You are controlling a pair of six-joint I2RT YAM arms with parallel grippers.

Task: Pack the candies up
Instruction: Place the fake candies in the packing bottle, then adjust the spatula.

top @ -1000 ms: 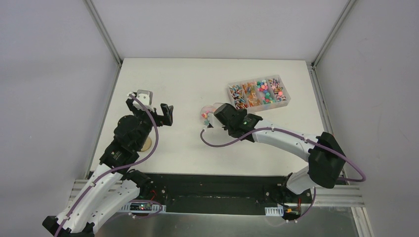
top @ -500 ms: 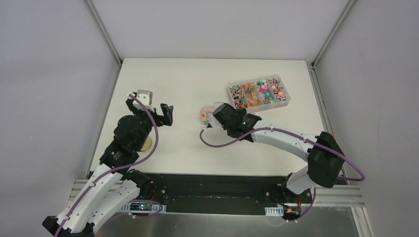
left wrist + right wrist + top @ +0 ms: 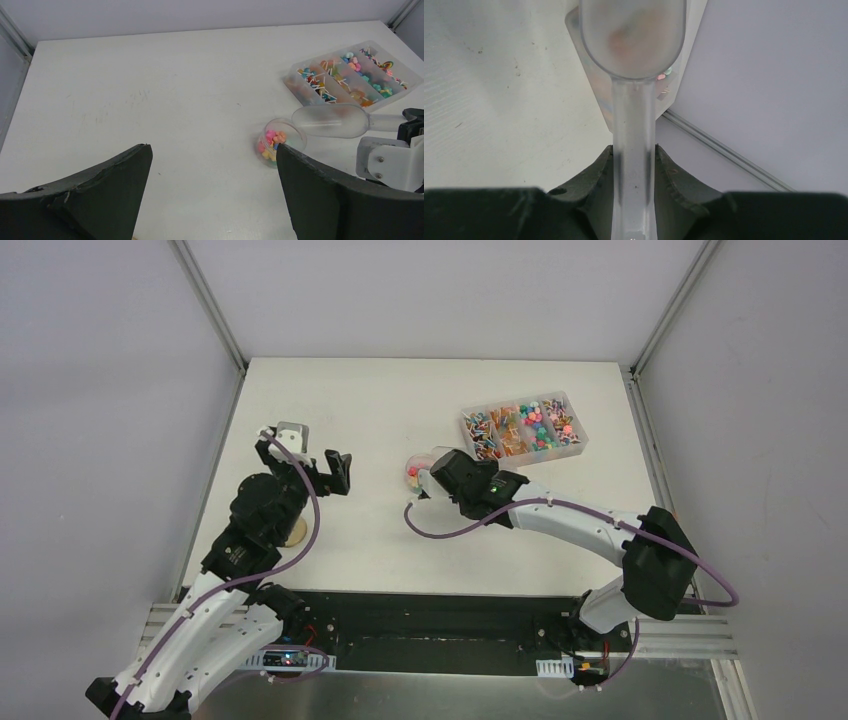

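The candies point(image 3: 270, 142) are tiny pink, orange and yellow pieces in a small clear cup point(image 3: 296, 136) at mid table; the cup also shows in the top view point(image 3: 414, 473). More candies point(image 3: 537, 422) fill a clear compartment box point(image 3: 521, 449) at the back right. My right gripper point(image 3: 634, 150) is shut on the handle of a clear plastic scoop point(image 3: 631, 37). In the left wrist view the scoop's bowl point(image 3: 330, 120) hangs just right of the cup's rim. My left gripper point(image 3: 212, 147) is open and empty, well left of the cup.
A round wooden disc lid point(image 3: 294, 533) lies at the left, half hidden under my left arm. The compartment box point(image 3: 302, 92) lies just behind the scoop. Grey walls and metal rails point(image 3: 212, 305) bound the white table.
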